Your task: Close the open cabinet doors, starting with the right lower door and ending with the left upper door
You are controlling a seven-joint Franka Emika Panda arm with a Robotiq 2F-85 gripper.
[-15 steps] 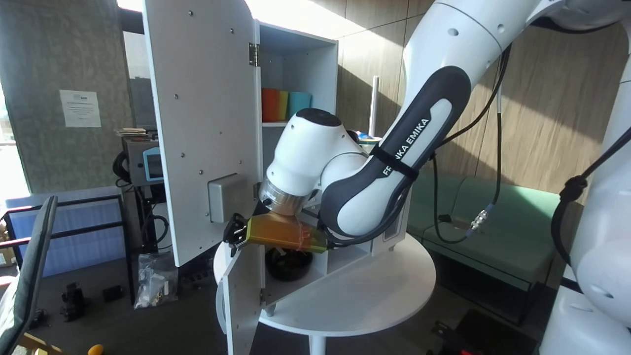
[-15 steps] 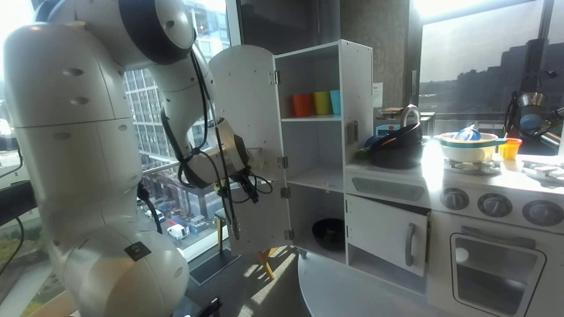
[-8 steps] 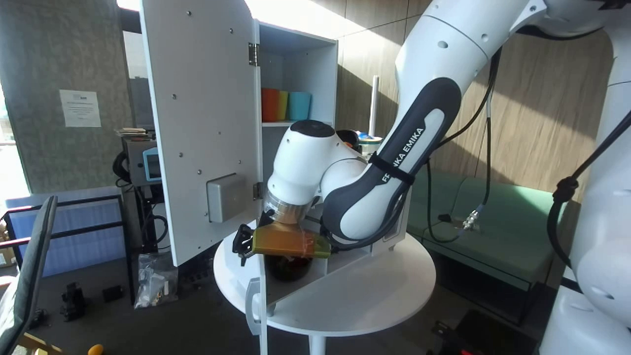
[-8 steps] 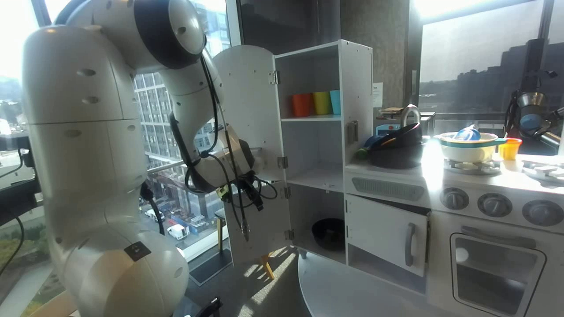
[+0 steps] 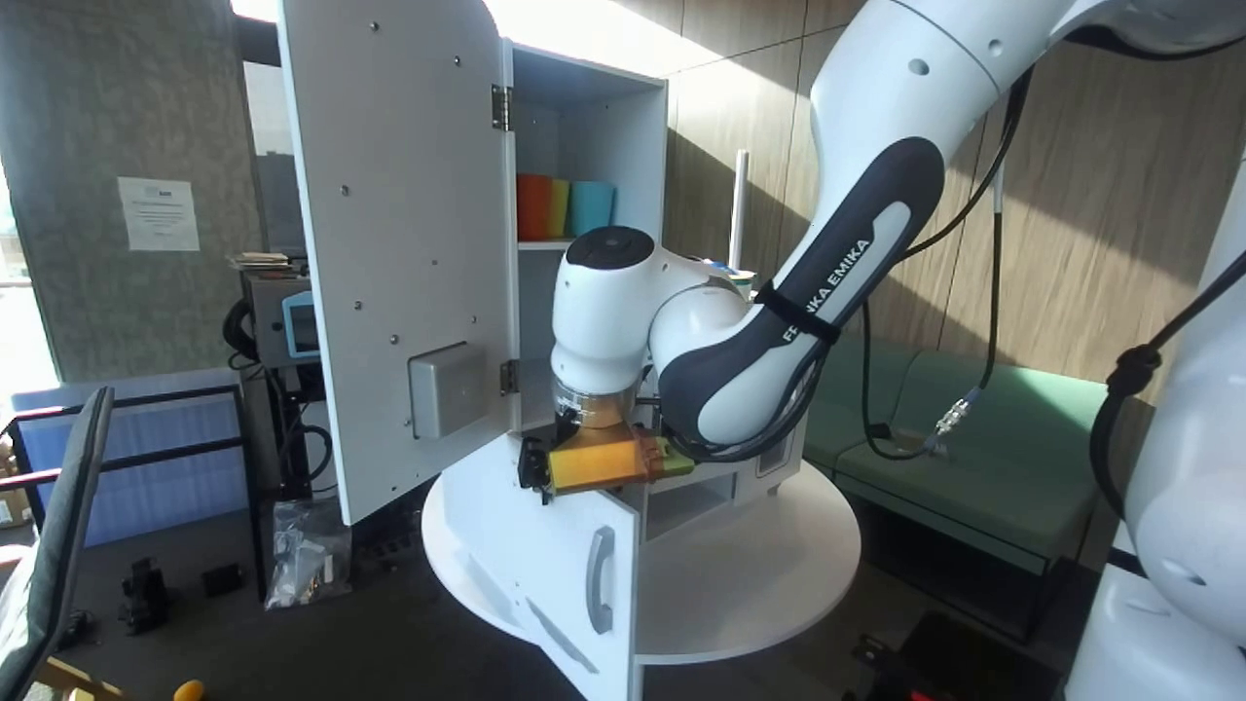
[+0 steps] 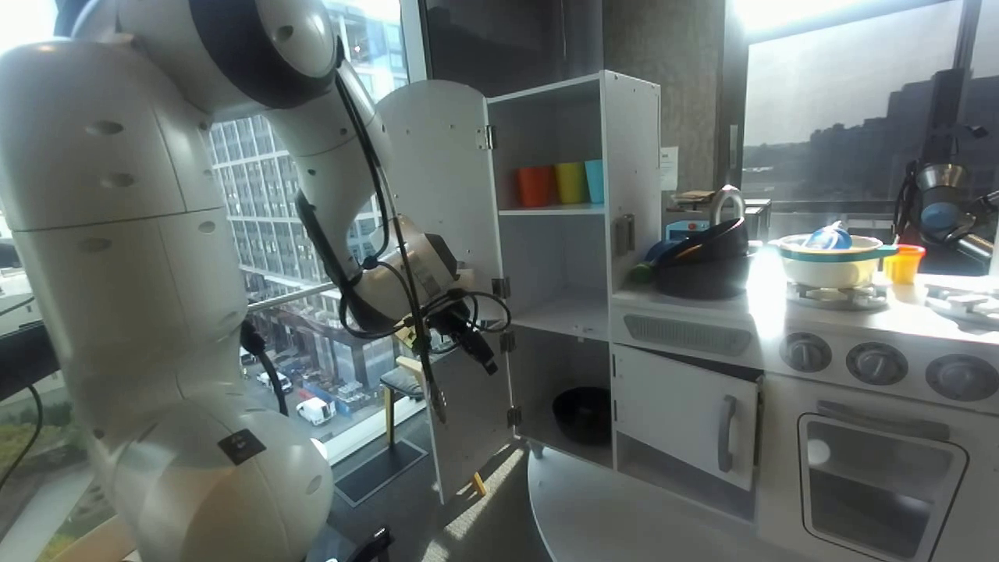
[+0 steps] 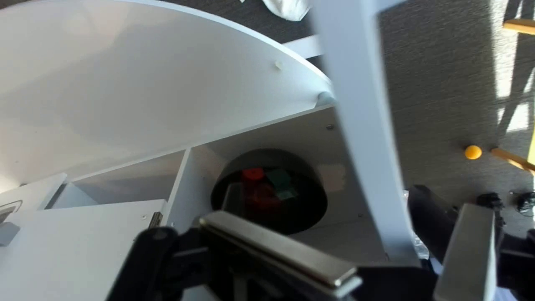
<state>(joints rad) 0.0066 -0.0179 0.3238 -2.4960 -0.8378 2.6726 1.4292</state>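
Wrist view. Black two-fingered gripper, spread wide, grey-faced pads far apart, nothing pinched. White top edge of the short, flat left lower door shows in the gap between them. Reads as a straddle, a finger for each face, so the panel can be pushed round without a grip; whether either finger touches, I cannot tell. Round black bowl sits inside the white cabinet, back from the front, which should let the door pass.

In an exterior view: left lower door stands out from the cabinet front, grey curved handle facing the camera and untouched, gripper up at the top edge. Sensible, since a push needs no handle. Tall white left upper door, grey rectangular box low on it, hangs wide open; task order puts it last, so probably waiting its turn.

In an exterior view: small, squarish white right lower door is at or near shut, dark gap above it. First step looks done or nearly; left lower door likely the one in hand. Coloured cups stand inside the cabinet, likely out of the tall door's path. Watch: the inner finger could jam against the cabinet as the panel comes home; would lift it clear first.
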